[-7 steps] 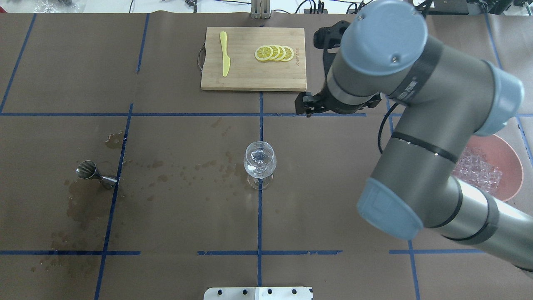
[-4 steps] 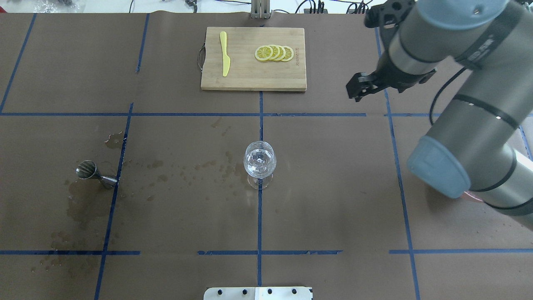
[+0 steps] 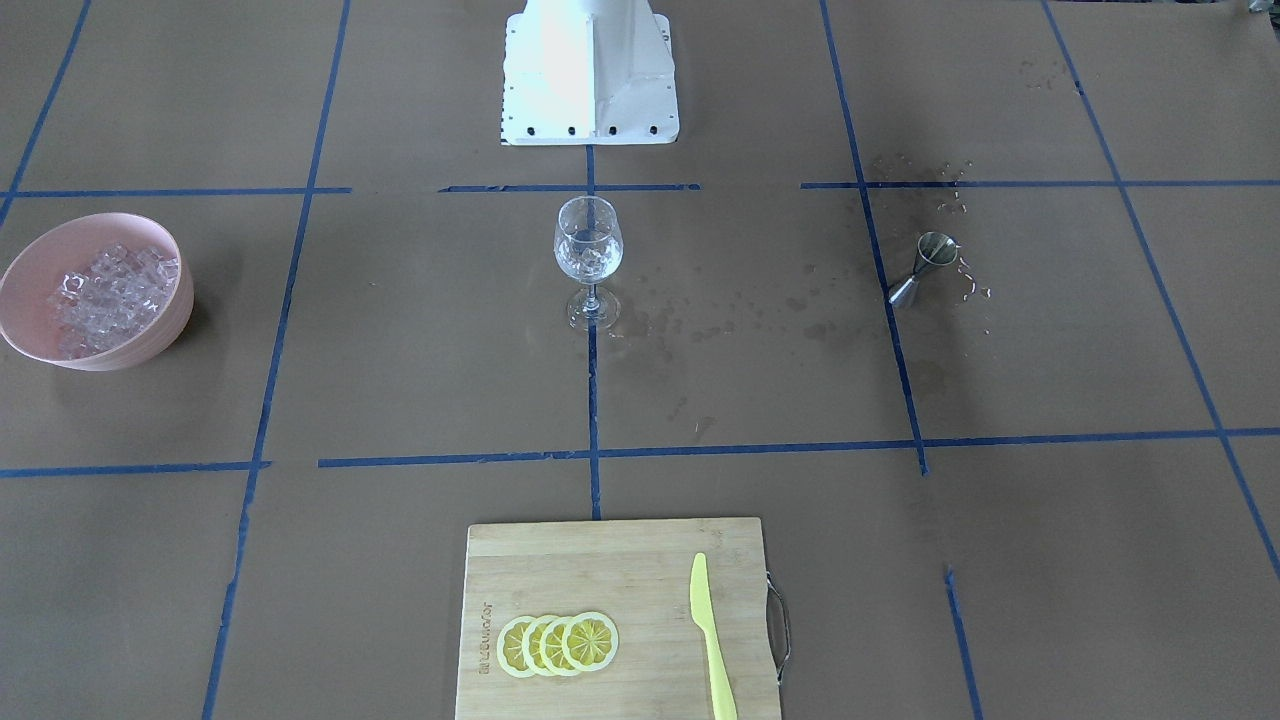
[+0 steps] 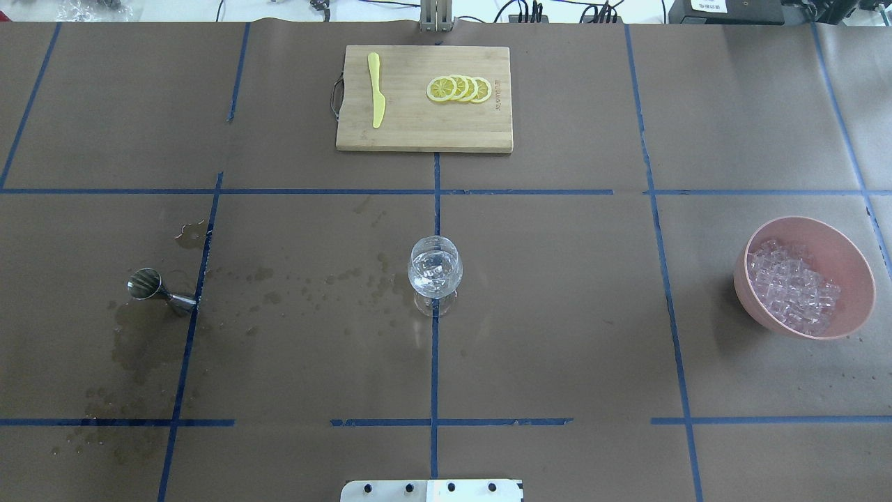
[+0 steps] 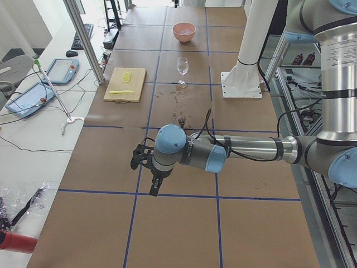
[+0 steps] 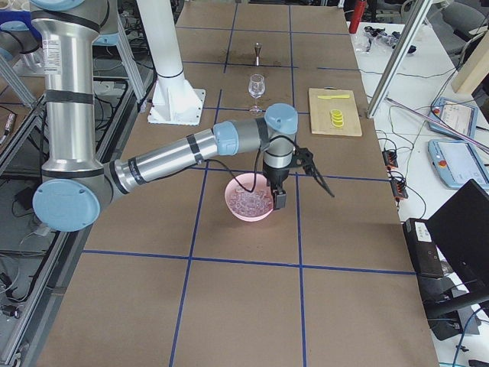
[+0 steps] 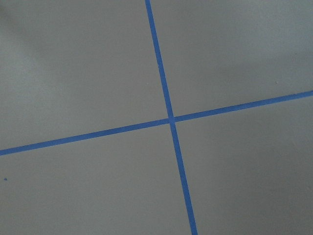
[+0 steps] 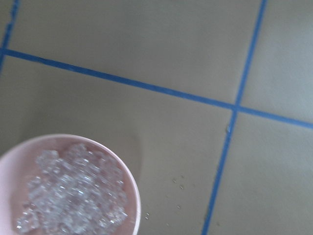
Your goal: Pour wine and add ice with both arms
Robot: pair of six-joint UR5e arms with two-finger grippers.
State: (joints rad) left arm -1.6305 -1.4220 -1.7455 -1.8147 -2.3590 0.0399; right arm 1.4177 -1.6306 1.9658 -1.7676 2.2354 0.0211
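Note:
The wine glass [image 4: 435, 268] stands upright at the table's middle with clear, glassy content in its bowl; it also shows in the front view [image 3: 588, 245]. The ice [image 4: 794, 286] is heaped in a pink bowl [image 4: 860, 268] at the right. My right gripper [image 6: 280, 200] hangs just over the bowl's far rim in the exterior right view; it is open. The right wrist view shows the ice [image 8: 73, 196] at lower left. My left gripper [image 5: 152, 184] hovers over bare table far left of the glass; it is open.
A steel jigger [image 4: 160, 291] lies tipped among wet stains left of the glass. A bamboo board [image 4: 424, 129] with lemon slices [image 4: 460, 88] and a yellow knife [image 4: 376, 90] lies at the far side. The white pedestal base [image 3: 590, 110] is on the robot's side.
My right arm has swung right and out of the overhead view. The pink bowl of ice it covered now shows in full. The glass and jigger have not moved.

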